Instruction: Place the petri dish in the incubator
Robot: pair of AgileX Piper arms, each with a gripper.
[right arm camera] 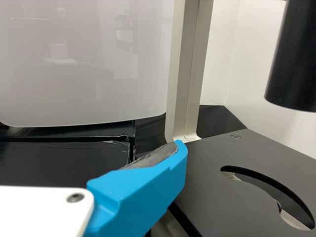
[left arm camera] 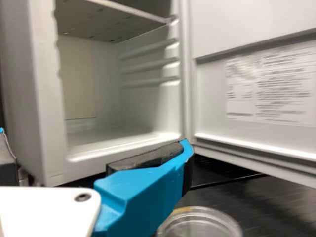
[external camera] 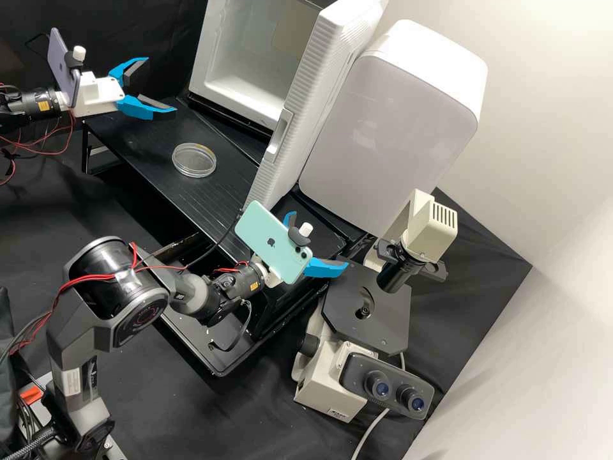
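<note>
Our left hand [external camera: 155, 87] hangs released and holds nothing, its two blue fingers [external camera: 145, 107] spread wide. It points towards the incubator [external camera: 237, 48] from off the far end of the black stand [external camera: 143, 137] that runs along the incubator's front. A lavender phone [external camera: 60, 56] is clamped to its wrist. In our left wrist view one blue finger [left arm camera: 148, 192] lies before the incubator's open white chamber [left arm camera: 113, 103], which has ribbed side walls.

The petri dish [external camera: 194, 159] lies flat on the stand, outside the incubator and just in front of its open mouth, apart from both hands. Our left wrist view shows its clear rim [left arm camera: 200, 223] under the finger.

The incubator's door [external camera: 396, 121] stands swung wide open, its label-bearing inner face [left arm camera: 256, 89] turned towards the chamber.

Our right hand [external camera: 318, 246] is also released and empty, fingers parted. It sits just past the outer face of the open door, over the microscope [external camera: 367, 332] beside the incubator. A mint phone [external camera: 273, 244] is mounted on its wrist. In our right wrist view its finger [right arm camera: 143, 185] lies over the edge of the black stage [right arm camera: 237, 197], close to the microscope's pale upright pillar.
</note>
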